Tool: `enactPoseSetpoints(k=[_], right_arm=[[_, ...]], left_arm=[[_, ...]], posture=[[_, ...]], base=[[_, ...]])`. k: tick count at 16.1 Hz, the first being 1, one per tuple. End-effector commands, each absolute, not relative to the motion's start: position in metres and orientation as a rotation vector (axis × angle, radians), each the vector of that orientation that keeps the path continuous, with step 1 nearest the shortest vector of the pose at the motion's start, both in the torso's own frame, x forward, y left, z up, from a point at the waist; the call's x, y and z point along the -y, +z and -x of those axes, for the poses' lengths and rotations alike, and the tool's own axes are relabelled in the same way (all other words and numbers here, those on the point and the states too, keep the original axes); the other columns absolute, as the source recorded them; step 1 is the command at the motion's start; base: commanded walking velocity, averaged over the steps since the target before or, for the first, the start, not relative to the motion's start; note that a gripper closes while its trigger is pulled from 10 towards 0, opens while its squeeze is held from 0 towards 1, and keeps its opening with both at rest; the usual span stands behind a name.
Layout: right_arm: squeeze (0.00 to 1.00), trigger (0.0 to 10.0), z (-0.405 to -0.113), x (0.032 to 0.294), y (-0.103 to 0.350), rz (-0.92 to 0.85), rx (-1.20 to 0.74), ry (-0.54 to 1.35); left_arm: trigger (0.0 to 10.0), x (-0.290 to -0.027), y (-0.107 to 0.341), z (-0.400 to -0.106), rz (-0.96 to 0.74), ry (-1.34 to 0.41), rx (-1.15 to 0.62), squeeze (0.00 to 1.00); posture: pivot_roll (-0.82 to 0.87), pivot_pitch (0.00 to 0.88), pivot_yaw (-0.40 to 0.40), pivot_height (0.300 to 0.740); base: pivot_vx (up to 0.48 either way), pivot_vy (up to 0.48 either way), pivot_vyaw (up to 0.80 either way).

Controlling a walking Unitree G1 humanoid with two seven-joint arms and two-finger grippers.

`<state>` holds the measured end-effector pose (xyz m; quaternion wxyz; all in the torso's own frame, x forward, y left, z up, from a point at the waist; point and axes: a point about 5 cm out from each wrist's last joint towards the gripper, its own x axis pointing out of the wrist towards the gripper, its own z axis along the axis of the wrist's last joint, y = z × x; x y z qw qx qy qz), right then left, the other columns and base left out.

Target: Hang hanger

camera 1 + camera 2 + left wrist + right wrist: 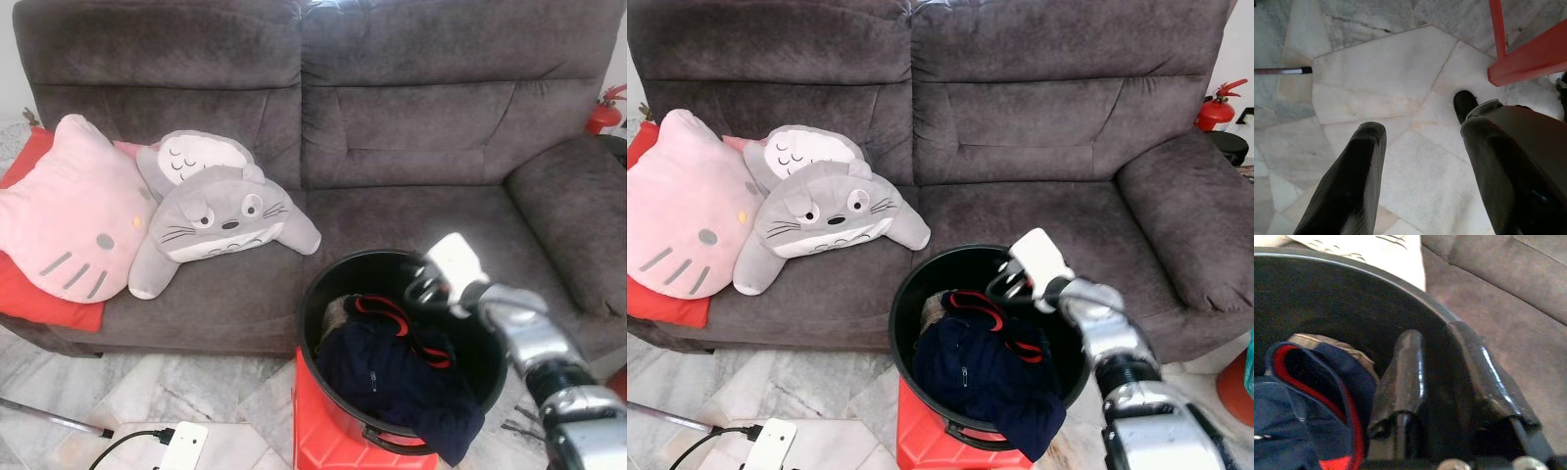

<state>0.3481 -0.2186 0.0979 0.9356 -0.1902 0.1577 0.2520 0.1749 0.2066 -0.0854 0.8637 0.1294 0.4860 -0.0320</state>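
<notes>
A black bucket [318, 284] stands on a red stool [323, 431] in front of a grey sofa [411, 127]. In it lies a navy garment [392, 377] with red lining [1308, 382]. My right gripper [419, 284] reaches over the bucket's far right rim, just above the clothes. In the right wrist view its black fingers [1410, 377] stand close together inside the bucket wall, partly open. My left gripper [1420, 132] hangs open over the marble floor beside the stool's red leg [1528, 61].
A pink cat pillow [69, 225] and a grey plush [220, 220] lie on the sofa's left seat. A thin pole [49, 416] lies on the floor at the left. A red fire extinguisher [605, 108] stands behind the right armrest.
</notes>
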Motion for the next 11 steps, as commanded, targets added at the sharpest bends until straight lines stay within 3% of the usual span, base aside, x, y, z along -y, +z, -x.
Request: enactPoseSetpoints(k=[1,4,11], right_arm=[[1.0,10.0,-0.3459,0.2188,0.0913,0.351,-0.376,0.526],[1.0,10.0,-0.3463,0.2127,0.0905,0.244,-0.395,0.565],[1.0,10.0,-0.3452,0.2177,0.0866,0.242,-0.467,0.577]], left_arm=[[10.0,-0.2072,-0.0875,-0.1707,-0.262,-0.067,-1.046,0.0],[10.0,-0.207,-0.0876,-0.1706,-0.259,-0.068,-1.049,0.0],[10.0,-0.2072,-0.0881,-0.1694,-0.254,-0.068,-1.053,0.0]], posture=[[-0.12,0.015,0.051,0.74],[-0.11,0.016,0.051,0.74],[-0.11,0.026,0.05,0.74]], base=[[0.0,0.0,0.0],[0.0,0.0,0.0],[0.0,0.0,0.0]])
